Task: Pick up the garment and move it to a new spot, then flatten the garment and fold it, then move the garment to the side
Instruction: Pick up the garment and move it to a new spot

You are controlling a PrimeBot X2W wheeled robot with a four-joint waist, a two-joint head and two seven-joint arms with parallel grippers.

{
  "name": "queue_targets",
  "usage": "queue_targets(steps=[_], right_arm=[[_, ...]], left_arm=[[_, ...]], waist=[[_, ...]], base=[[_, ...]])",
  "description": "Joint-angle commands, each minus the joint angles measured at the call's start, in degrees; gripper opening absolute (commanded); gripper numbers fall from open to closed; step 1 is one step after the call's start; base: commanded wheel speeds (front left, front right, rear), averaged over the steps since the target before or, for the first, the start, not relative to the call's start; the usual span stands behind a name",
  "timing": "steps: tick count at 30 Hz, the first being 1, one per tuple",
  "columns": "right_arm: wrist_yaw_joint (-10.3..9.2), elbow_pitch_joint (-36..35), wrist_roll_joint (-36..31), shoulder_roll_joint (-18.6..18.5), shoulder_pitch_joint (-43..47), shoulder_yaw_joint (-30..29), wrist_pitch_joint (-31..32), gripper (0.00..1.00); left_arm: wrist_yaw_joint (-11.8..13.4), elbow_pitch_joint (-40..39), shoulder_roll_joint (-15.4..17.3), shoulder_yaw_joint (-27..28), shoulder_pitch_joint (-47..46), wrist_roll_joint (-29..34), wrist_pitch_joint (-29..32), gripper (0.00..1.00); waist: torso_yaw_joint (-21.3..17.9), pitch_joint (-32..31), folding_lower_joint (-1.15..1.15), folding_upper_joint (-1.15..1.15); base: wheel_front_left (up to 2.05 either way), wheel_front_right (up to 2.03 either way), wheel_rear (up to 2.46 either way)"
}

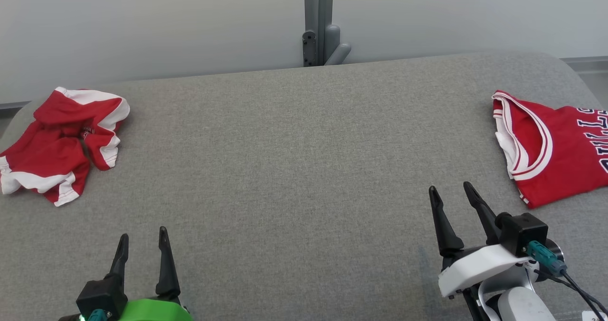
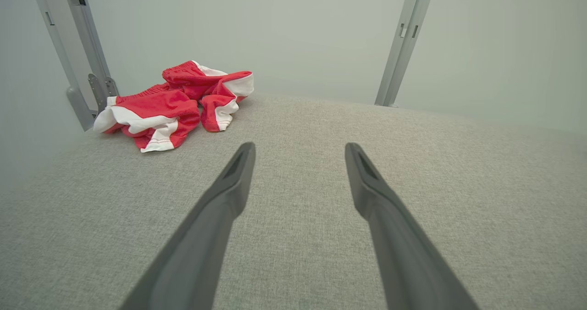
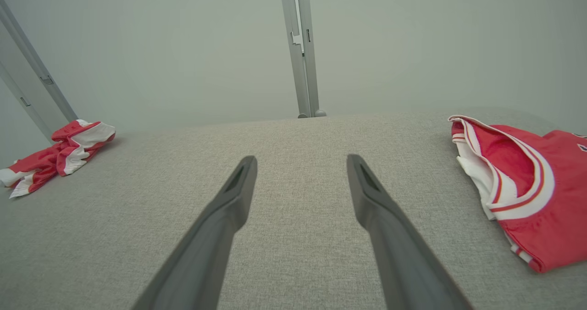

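Observation:
A crumpled red and white garment (image 1: 61,140) lies in a heap at the far left of the grey fabric table (image 1: 294,169); the left wrist view has it ahead and to the left (image 2: 169,103), and it is small at the left edge of the right wrist view (image 3: 55,149). My left gripper (image 1: 143,232) stands open near the front edge, well short of the heap, with nothing between its fingers (image 2: 300,146). At the lower right my right gripper (image 1: 450,186) is also open and empty (image 3: 301,157).
A folded red jersey (image 1: 555,155) with white trim and dark lettering lies flat at the table's right edge, just right of my right gripper (image 3: 527,186). A grey post (image 1: 319,22) rises behind the table's far edge against a pale wall.

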Motion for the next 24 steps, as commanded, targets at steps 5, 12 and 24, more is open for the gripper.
queue_targets(steps=[5,12,24], right_arm=[[-0.09,-0.45,0.23,0.0,0.26,-0.08,-0.32,1.0],[-0.09,-0.93,-0.2,0.01,0.66,-0.6,-0.25,1.0],[-0.09,-1.8,0.84,-0.01,1.91,0.08,-0.14,1.0]], left_arm=[[-0.69,0.35,0.0,0.62,-0.94,0.34,-0.26,1.0],[-1.1,0.77,-0.14,0.55,-1.35,0.74,-0.25,1.0],[-0.38,-0.19,-0.2,0.8,0.05,1.37,-0.21,1.0]], waist=[[0.2,0.05,0.0,0.4],[2.26,-0.25,0.0,0.4],[15.82,-1.68,0.0,0.4]], base=[[0.0,0.0,0.0],[0.0,0.0,0.0],[0.0,0.0,0.0]])
